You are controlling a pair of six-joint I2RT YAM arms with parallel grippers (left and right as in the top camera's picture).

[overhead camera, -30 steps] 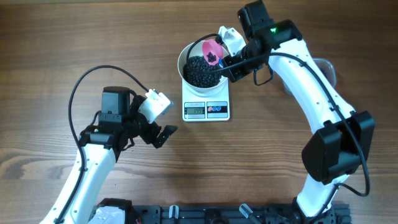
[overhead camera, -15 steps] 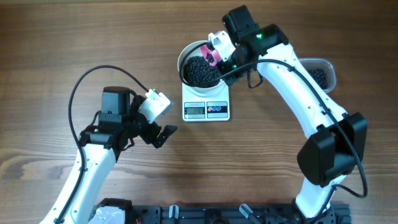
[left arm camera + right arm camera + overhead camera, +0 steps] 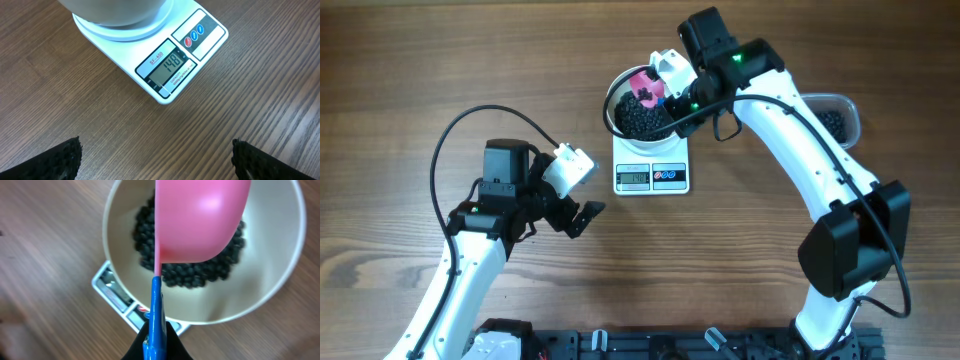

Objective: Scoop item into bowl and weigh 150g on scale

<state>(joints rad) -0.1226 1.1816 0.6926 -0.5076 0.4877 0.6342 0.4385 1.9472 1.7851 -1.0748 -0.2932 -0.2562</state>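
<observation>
Change over the last second: the right claw (image 3: 156,347), clamped tight on the blue handle of the pink scoop (image 3: 642,84), has shifted a little to the left over the bowl's far side. It has rolled the scoop over, so the right wrist view shows mostly the scoop's pink back.

- The load of dark beans (image 3: 638,118) has mostly gone into the white bowl (image 3: 612,95). A few dark pieces seem to cling to the scoop in the overhead view.
- The bowl sits on the scale (image 3: 165,70) at table centre. The display (image 3: 167,67) reads 148.
- Judgement: just short of target. Only a small top-up is needed; a full scoop would overshoot.
- The supply tub (image 3: 835,120), with beans left in it, is at the far right, well apart from the bowl.
- The left claw (image 3: 578,217) is unmoved, jaws wide, holding nothing, to the near left of the scale.
</observation>
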